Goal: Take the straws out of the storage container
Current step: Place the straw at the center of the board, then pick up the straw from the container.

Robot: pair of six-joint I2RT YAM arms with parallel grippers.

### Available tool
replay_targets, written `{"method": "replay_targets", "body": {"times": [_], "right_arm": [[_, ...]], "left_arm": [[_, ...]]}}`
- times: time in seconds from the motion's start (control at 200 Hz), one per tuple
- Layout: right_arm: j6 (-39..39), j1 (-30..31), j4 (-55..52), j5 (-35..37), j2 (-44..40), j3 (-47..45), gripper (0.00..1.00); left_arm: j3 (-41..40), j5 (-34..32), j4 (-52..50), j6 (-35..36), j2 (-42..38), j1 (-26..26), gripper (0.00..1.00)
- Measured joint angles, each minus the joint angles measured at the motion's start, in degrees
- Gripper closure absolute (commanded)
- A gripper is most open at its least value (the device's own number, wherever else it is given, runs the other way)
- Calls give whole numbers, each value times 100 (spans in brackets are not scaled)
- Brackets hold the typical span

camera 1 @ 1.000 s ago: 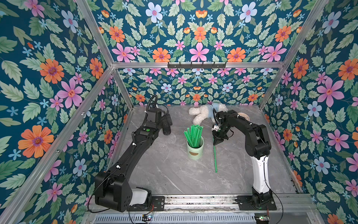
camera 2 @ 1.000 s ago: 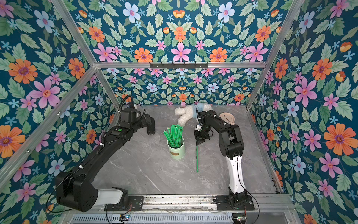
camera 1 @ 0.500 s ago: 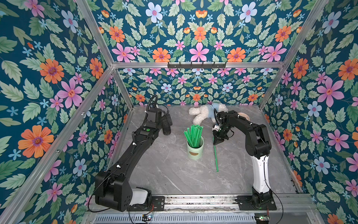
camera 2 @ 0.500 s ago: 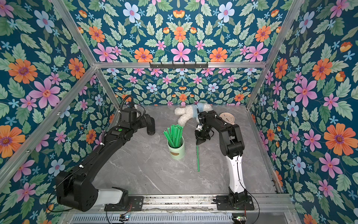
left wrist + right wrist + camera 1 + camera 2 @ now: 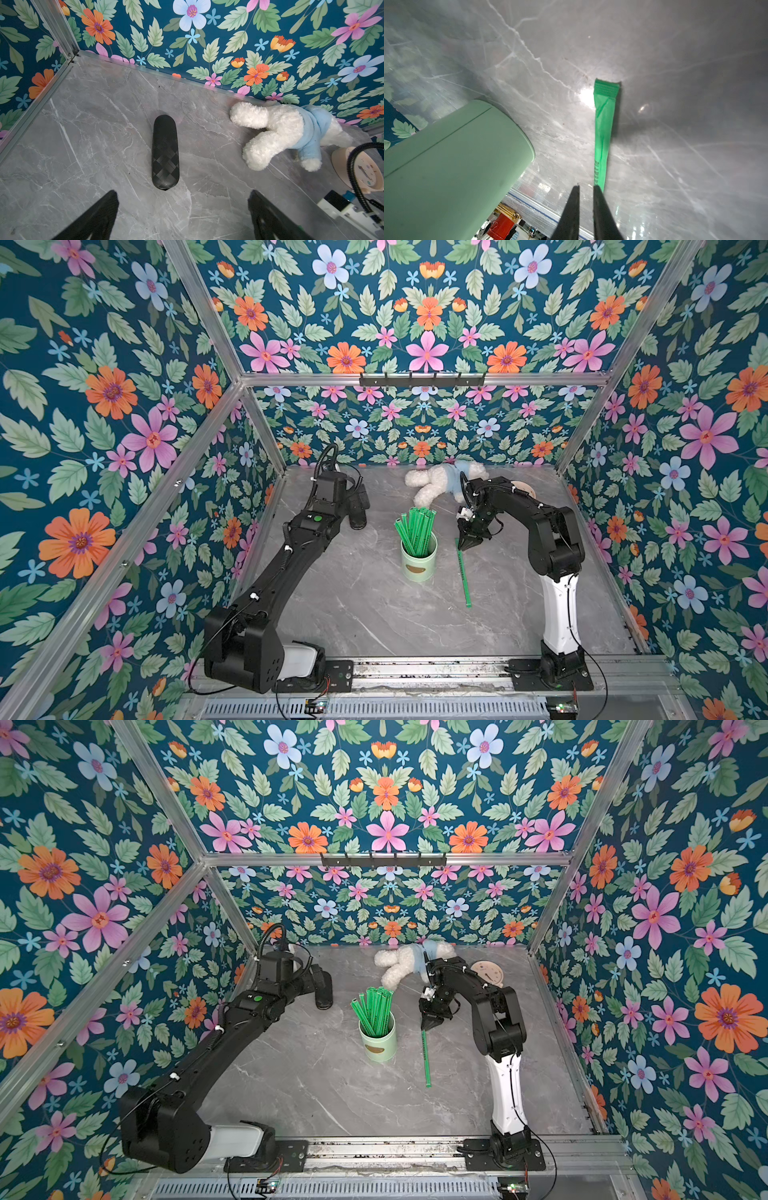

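Where the right fingers (image 5: 600, 207) appear in the right wrist view, a narrow gap is seen between them, and bare counter (image 5: 374, 614) is visible through it; nothing is clamped. One loose straw (image 5: 603, 128) is laid flat on the counter. Its near end is hidden behind one finger, so contact there cannot be determined. In both top views these fingers are pointed downward over the far end of the loose straw (image 5: 463, 576) (image 5: 425, 1060), which is located just beside the storage container (image 5: 419, 566) (image 5: 377, 1048), on the right arm's side, without touching it.

The storage container is positioned upright near the middle of the counter. The other straws (image 5: 415, 531) (image 5: 374, 1011) are held in it as a bundle, fanned slightly toward the left arm's side and projecting well above the rim.

The left fingers (image 5: 97, 214) are spread wide and are empty. They are suspended over bare counter near the back left corner, close to a black oblong case (image 5: 165, 151). A white plush toy (image 5: 280, 128) in a pale blue garment is laid along the back wall, and a round beige clock (image 5: 487, 971) is placed beside it.
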Motion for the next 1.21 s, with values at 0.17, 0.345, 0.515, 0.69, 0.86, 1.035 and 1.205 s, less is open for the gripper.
{"method": "replay_targets", "body": {"times": [0.17,0.345,0.515,0.69,0.86,1.035,1.205], "right_arm": [[149,42,597,190,-1250,-756,82],[295,485,1244,730,-2848,-1604,78],[236,1502,1775,1427,-4096,-1904,68],[33,2065,2385,1620,-4544,-2037,65],[-33,2214,2710,1543,-4111,-1794,67],[-146,2492,2839,1423,-3523,-1429,72],[-153,2555,2883,1287,-3084,-1198,74]], "left_arm": [[0,0,-2,0,0,0,0],[0,-2,-2,0,-33,0,0],[0,-7,-2,-2,-55,0,1],[0,-55,-2,-2,-133,0,0],[0,-87,-2,-2,-162,0,1],[0,-105,-2,-2,-162,0,1],[0,-105,-2,-2,-162,-4,1]]}}
